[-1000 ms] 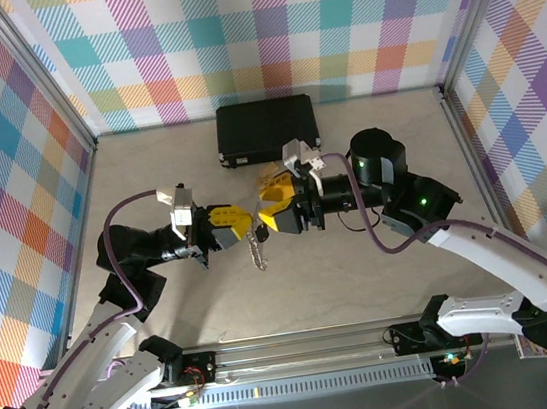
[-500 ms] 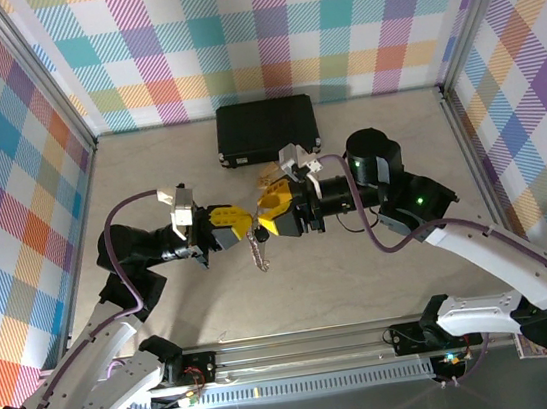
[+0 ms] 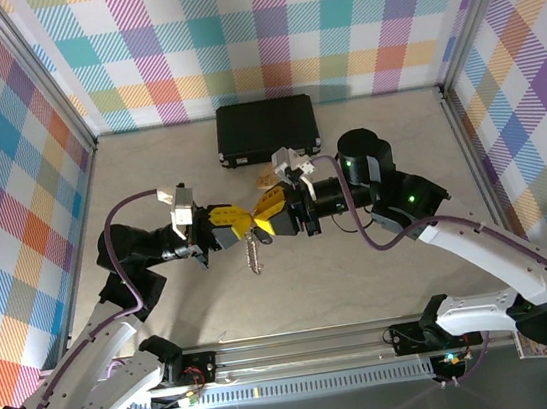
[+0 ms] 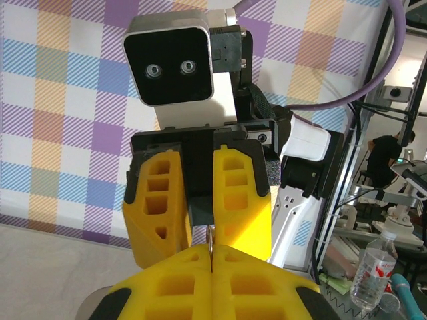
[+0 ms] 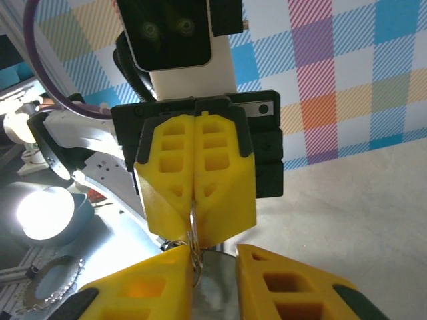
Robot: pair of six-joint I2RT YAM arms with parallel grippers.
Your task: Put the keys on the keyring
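My left gripper (image 3: 244, 220) is shut on the thin silver keyring (image 4: 212, 239), whose edge sticks out between its yellow fingertips. Part of the keyring hangs below the grip as a silver beaded strip (image 3: 253, 256) above the table. My right gripper (image 3: 262, 220) faces the left one tip to tip at the table's middle. In the right wrist view its jaws (image 5: 213, 252) stand a little apart, with the keyring's wire (image 5: 194, 257) against the inner face of one finger and a gap to the other. A dark key head is in view just below the grippers.
A black rectangular case (image 3: 267, 130) lies at the back centre, close behind the right arm. A small tan piece (image 3: 268, 177) rests on the table just in front of it. Plaid walls and metal frame posts (image 3: 460, 129) close in the sides.
My right gripper has barely moved, and its jaws have narrowed. The left gripper has stayed still, shut on the keyring.
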